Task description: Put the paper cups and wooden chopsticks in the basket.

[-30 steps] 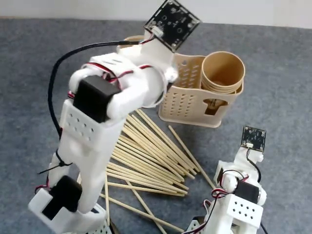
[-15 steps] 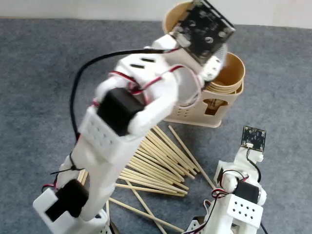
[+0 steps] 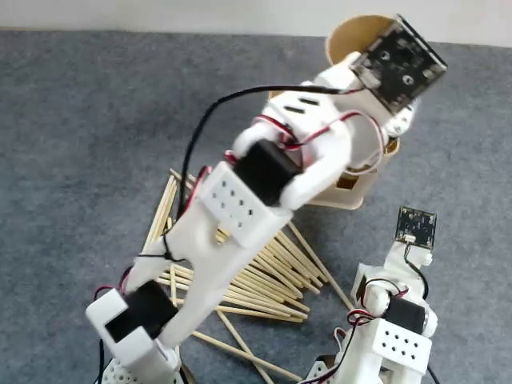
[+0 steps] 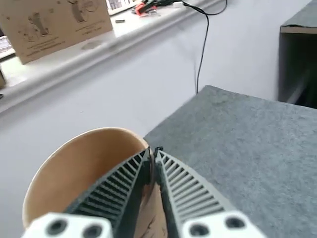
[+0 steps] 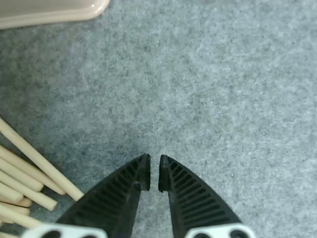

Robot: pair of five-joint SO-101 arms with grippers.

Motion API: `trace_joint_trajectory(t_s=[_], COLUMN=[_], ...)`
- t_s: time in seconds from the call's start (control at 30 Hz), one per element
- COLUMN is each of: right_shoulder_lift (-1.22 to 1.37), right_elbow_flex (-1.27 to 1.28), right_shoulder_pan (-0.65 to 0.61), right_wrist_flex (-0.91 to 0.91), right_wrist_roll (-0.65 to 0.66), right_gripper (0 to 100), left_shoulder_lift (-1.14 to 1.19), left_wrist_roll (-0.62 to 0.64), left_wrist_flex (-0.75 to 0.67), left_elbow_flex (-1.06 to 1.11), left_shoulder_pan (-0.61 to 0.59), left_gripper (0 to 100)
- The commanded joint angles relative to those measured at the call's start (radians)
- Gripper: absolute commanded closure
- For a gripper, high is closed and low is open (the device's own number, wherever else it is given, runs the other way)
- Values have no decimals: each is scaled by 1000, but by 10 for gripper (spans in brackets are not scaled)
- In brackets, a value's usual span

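In the left wrist view my left gripper [image 4: 152,151] is shut on the rim of a tan paper cup [image 4: 79,168], one finger inside it and one outside. From above, that cup [image 3: 348,40] hangs at the far right, over the beige perforated basket [image 3: 340,190], which the left arm largely hides. Many wooden chopsticks [image 3: 240,276] lie fanned out on the grey carpet in front of the basket. My right gripper [image 5: 154,173] is shut and holds nothing, pointing down at bare carpet beside some chopstick ends [image 5: 25,173] and near the basket's base [image 5: 49,12].
The right arm [image 3: 392,320] is folded low at the front right. The left arm's base [image 3: 132,336] stands at the front left, and the arm stretches diagonally over the chopstick pile. Bare carpet surrounds the basket on the left and far right.
The left arm has swung to the right with the cup, from the basket's left side to above its right part. Chopsticks at the left of the pile are now uncovered. The right arm stayed still.
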Motion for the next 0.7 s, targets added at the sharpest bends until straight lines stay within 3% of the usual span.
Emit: trace_joint_trajectory(t_s=[0.0, 0.3, 0.47, 0.67], right_shoulder_lift=[-15, -15, -15, -15], right_elbow_flex=[-4, -2, -2, -2], right_shoulder_pan=[10, 10, 10, 10], right_wrist_flex=[-19, -19, -19, -19], right_wrist_roll=[12, 12, 12, 12], right_gripper=[952, 952, 952, 952], left_shoulder_lift=[25, 44, 33, 33], left_wrist_roll=[8, 11, 32, 101], left_wrist_flex=[-25, 11, 51, 51], left_elbow_flex=[-7, -4, -8, -8], left_shoulder_pan=[31, 31, 22, 1], left_gripper=[993, 984, 870, 868])
